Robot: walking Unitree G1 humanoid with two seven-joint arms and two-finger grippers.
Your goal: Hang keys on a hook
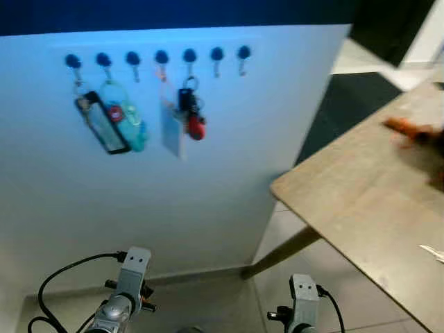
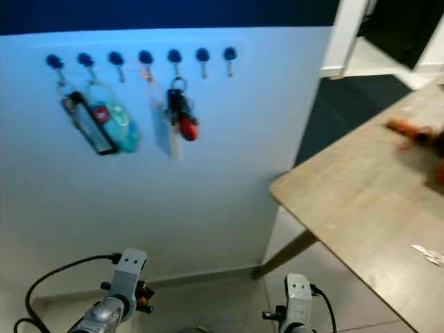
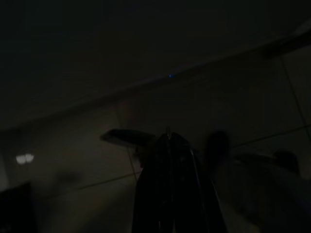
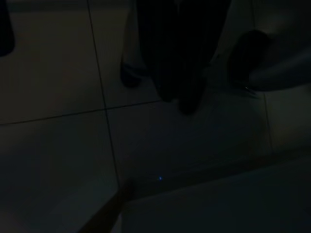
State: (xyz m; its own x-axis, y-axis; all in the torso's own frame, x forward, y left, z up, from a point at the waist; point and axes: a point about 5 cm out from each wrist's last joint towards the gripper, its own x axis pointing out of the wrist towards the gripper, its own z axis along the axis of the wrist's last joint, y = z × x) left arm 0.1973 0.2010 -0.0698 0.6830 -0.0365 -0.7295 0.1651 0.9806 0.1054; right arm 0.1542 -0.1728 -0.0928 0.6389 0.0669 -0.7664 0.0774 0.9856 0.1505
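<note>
Nearest you, both arms are moving over the tiled floor; the left gripper looks pressed together in its dark wrist view, while you cannot tell for the right gripper. On the white wall, a row of blue hooks carries key bunches: a black fob, a teal tag, a red-tagged bunch. An orange object lies blurred at the wooden table's far edge.

Keys hang on blue hooks on the white wall, high above both arms, beside a wooden table.
</note>
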